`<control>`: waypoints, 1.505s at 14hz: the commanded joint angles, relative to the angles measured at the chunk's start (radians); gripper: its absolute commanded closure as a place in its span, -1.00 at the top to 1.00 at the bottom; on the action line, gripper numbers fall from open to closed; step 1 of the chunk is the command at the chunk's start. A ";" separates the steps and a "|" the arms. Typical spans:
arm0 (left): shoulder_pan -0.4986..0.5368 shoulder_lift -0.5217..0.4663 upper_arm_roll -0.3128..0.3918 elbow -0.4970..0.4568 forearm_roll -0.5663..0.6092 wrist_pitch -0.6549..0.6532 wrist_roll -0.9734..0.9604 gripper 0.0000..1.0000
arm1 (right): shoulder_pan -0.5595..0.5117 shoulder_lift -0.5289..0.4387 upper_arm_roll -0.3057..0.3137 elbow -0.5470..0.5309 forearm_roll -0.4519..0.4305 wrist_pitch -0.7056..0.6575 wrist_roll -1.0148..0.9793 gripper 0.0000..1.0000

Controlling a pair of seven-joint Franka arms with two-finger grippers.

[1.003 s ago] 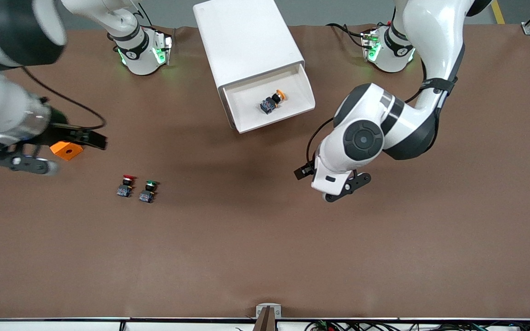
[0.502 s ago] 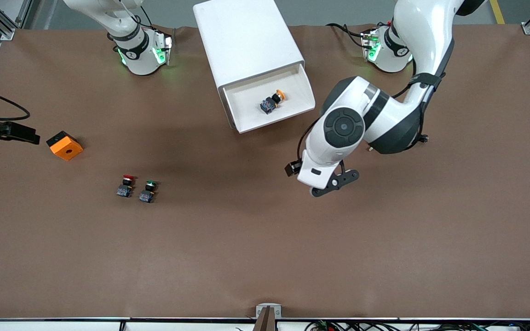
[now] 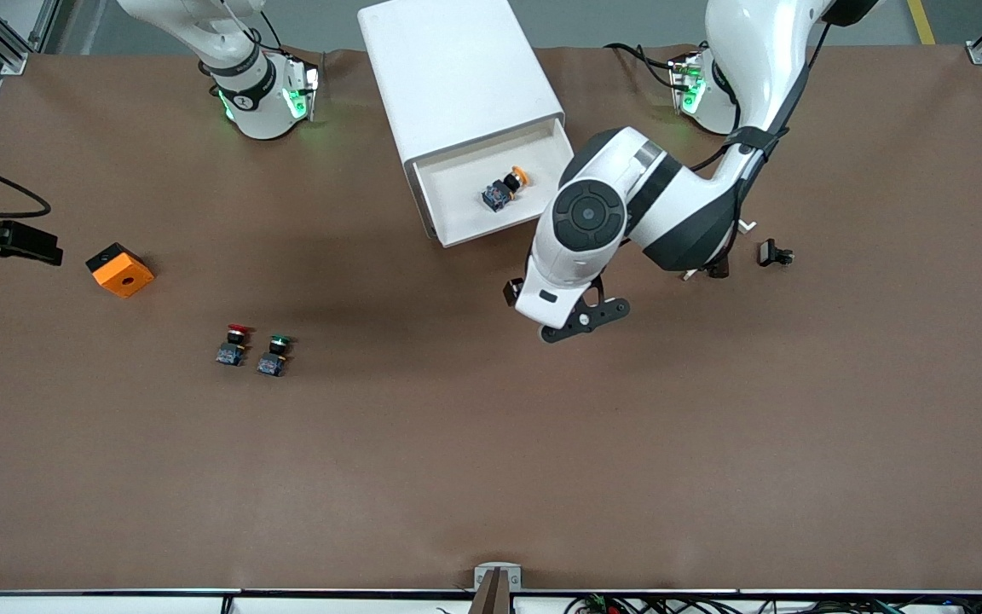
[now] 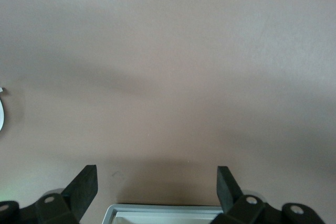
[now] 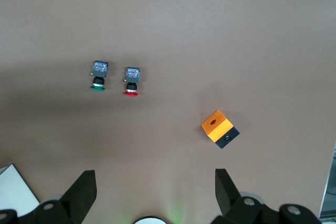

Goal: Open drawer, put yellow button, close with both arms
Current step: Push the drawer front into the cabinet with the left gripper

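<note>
1. The top drawer (image 3: 457, 183) of the white cabinet (image 3: 457, 77) stands pulled open, and the yellow button (image 3: 505, 188) lies inside it on its side.
2. The left hand (image 4: 156, 184) hovers over the desk (image 3: 491, 477) just in front of the drawer, at about five o'clock from it in the front view. Its fingers are apart and hold nothing.
3. The left arm's wrist overlaps one corner of the drawer in the front view.
4. The right hand (image 5: 155, 184) hangs over the desk's edge at the right arm's end, its fingers apart and empty.
5. A red button (image 3: 233, 344) and a green button (image 3: 274, 355) stand side by side at eight o'clock from the drawer, an orange block (image 3: 119, 269) between eight and nine.
6. A small black part (image 3: 774, 253) lies between three and four o'clock.
</note>
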 commanded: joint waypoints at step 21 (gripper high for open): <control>-0.050 -0.192 -0.078 -0.346 0.022 0.163 -0.059 1.00 | -0.126 -0.290 0.012 -0.280 0.098 0.070 -0.104 1.00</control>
